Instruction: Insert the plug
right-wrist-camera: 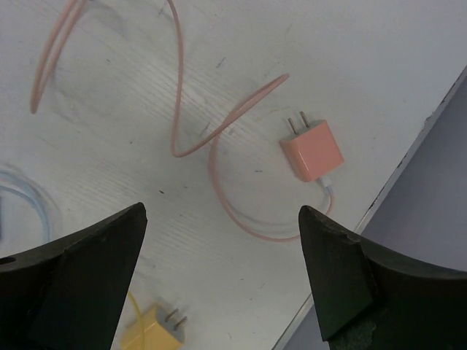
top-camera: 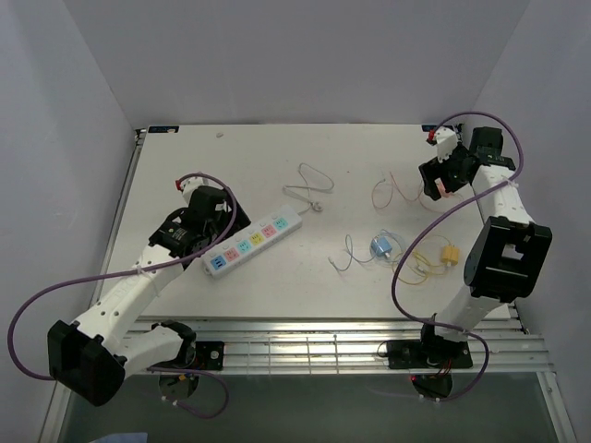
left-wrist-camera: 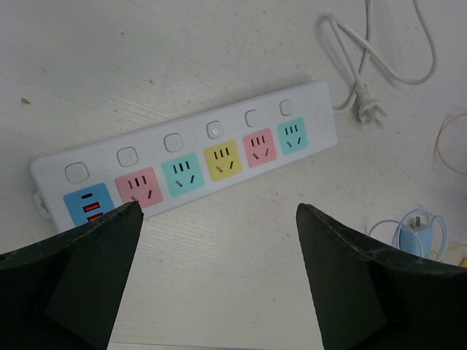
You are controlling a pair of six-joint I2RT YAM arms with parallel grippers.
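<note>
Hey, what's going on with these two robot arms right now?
Two robot arms are at the start of a plugging-in job. The left end effector hovers open over the white power strip, whose coloured sockets are all empty. The right end effector hovers open above the pink plug, which lies on the table with its cable looped nearby. Nothing is gripped yet.

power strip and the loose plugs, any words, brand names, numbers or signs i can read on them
No readable text in any view.
Power strip: coloured sockets and blank white buttons, no words or numbers.
Pink plug: plain faces, no print showing.
Yellow plug: no print showing.
Blue plug: too small and blurred to tell.
</note>
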